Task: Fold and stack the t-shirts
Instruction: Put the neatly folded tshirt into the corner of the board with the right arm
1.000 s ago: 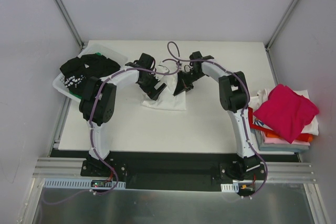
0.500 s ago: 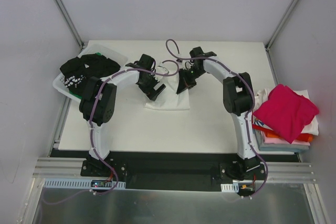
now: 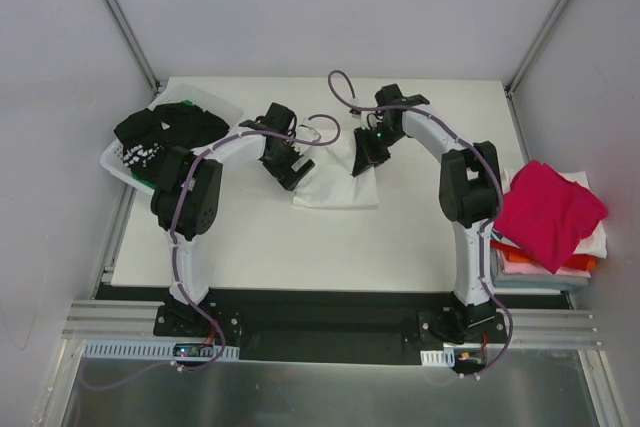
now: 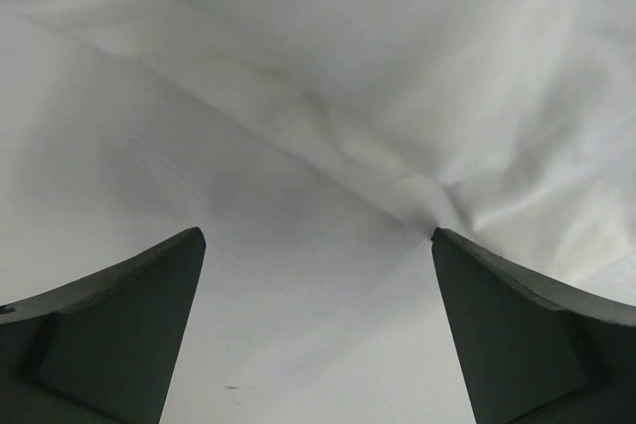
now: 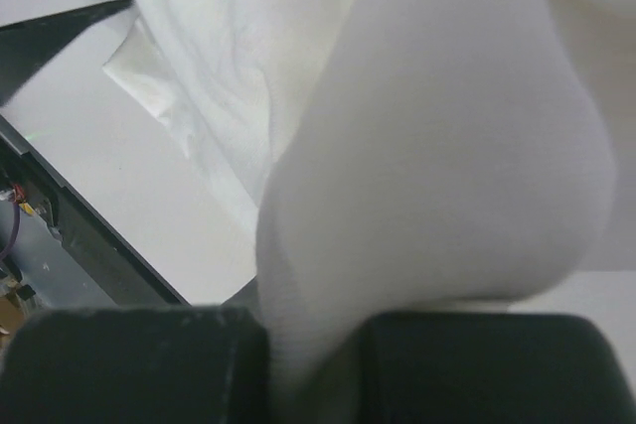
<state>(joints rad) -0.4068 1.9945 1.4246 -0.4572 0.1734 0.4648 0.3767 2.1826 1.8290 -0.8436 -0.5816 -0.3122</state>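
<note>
A folded white t-shirt (image 3: pixel 338 187) lies on the table's middle, and it fills the upper right of the left wrist view (image 4: pixel 397 76) as creased cloth. My right gripper (image 3: pixel 366 154) is shut on a fold of this t-shirt (image 5: pixel 437 176), which bulges up between its fingers (image 5: pixel 129 364). My left gripper (image 3: pixel 290 169) stands open just left of the shirt, its dark fingertips (image 4: pixel 119 325) wide apart over bare table, one tip touching the cloth's edge. A stack of folded t-shirts (image 3: pixel 545 237) with a magenta one (image 3: pixel 545 212) on top sits at the right.
A white basket (image 3: pixel 120 162) at the table's far left holds a black t-shirt with white print (image 3: pixel 165 127). The stack at the right overhangs the table's right edge (image 3: pixel 520 147). Purple cables loop above both wrists.
My right gripper has moved to the right with the white cloth, and the folded shirt has slid right with it. The left gripper has stayed almost still.
</note>
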